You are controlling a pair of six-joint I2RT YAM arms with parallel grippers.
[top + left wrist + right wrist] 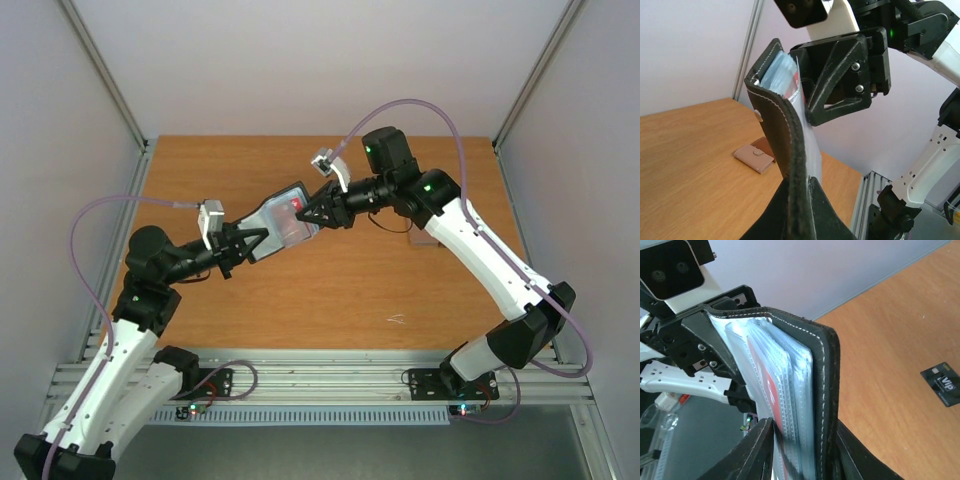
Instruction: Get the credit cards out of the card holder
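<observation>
The card holder (283, 222) is held in the air above the table between both grippers, black outside with clear sleeves inside. My left gripper (243, 245) is shut on its lower left edge, as the left wrist view (802, 187) shows around the holder (782, 130). My right gripper (318, 213) is partly open around the opposite end; in the right wrist view its jaws (802, 452) straddle the black cover (826, 380) and the sleeves. A red card (766, 387) sits in a sleeve and also shows from above (297, 205). A black card (942, 384) lies on the table.
A brown two-tone wallet-like piece (756, 155) lies on the wooden table, by the right arm in the top view (425, 240). Grey walls and metal posts stand round the table (200, 310). A slotted rail runs along the near edge.
</observation>
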